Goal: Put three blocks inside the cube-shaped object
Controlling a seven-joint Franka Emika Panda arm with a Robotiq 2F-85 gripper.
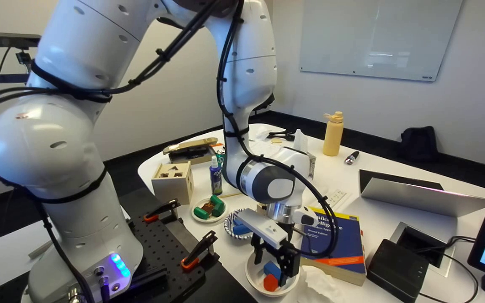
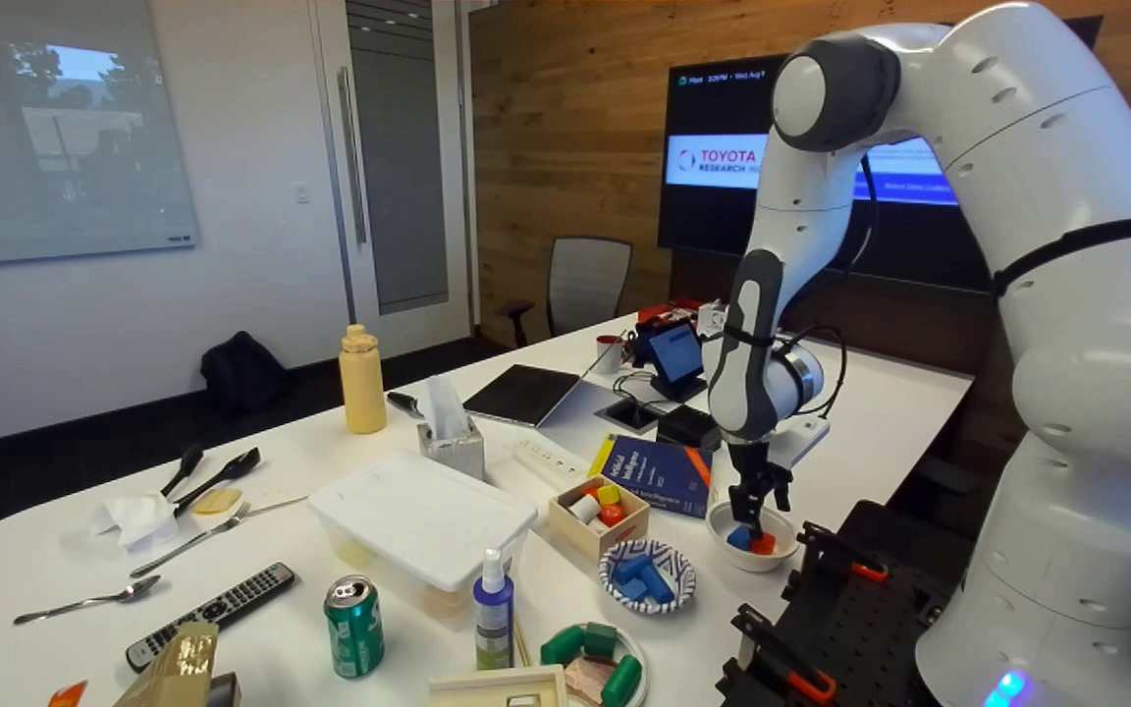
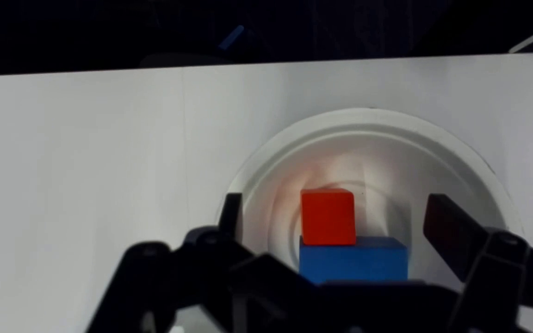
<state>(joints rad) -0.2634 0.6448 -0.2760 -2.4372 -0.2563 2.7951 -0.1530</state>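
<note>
My gripper [image 3: 333, 200] is open and empty in the wrist view, its fingers apart on either side of a red block [image 3: 327, 217] and a blue block [image 3: 353, 261]. Both blocks lie touching in a white bowl [image 3: 363, 115]. In both exterior views the gripper [image 1: 271, 269] [image 2: 760, 516] is low over this bowl, fingers pointing down. The red block [image 1: 270, 283] and blue block [image 1: 272, 269] also show there. The cube-shaped object [image 1: 173, 187], a light wooden box with cut-out holes on top, stands farther along the table. Only its top edge [image 2: 497, 690] shows in an exterior view.
A patterned bowl [image 2: 606, 587] holds blue blocks. A plate [image 1: 195, 209] holds green blocks. A wooden tray [image 2: 577, 535] holds red, yellow and white pieces. A spray bottle [image 1: 216, 176] stands beside the cube-shaped object. A thick book [image 1: 339, 235] and black clamps [image 1: 200, 248] are near the bowl.
</note>
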